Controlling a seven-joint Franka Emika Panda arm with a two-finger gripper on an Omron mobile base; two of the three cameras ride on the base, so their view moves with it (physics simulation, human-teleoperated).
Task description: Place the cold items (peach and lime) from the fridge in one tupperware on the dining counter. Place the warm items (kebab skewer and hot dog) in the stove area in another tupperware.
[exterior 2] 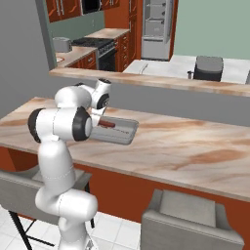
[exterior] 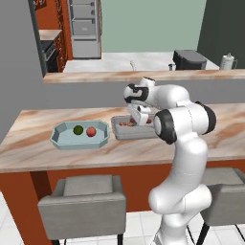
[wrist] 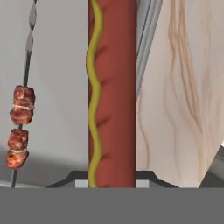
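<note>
My gripper (exterior: pixel 142 119) hangs low over the grey rectangular tupperware (exterior: pixel 123 134) on the dining counter (exterior: pixel 43 148). In the hand view the gripper (wrist: pixel 112 179) is shut on the hot dog (wrist: pixel 114 87), a red sausage with a wavy mustard line, pads touching both its sides. The hot dog (exterior 2: pixel 108 124) sits along one rim of the grey tupperware (exterior 2: pixel 122 134). The kebab skewer (wrist: pixel 19 127) lies on the tray floor (wrist: pixel 57 65) beside it. To the left, the light blue tupperware (exterior: pixel 62 141) holds the lime (exterior: pixel 78 129) and the peach (exterior: pixel 91 131).
A higher grey-fronted ledge (exterior: pixel 95 91) runs behind the counter. Grey stools (exterior: pixel 81 201) stand at its front. Far back stand the fridge (exterior: pixel 85 28) and stove (exterior 2: pixel 97 45). A dark appliance (exterior: pixel 189 60) and a kettle (exterior: pixel 228 61) sit on the rear worktop.
</note>
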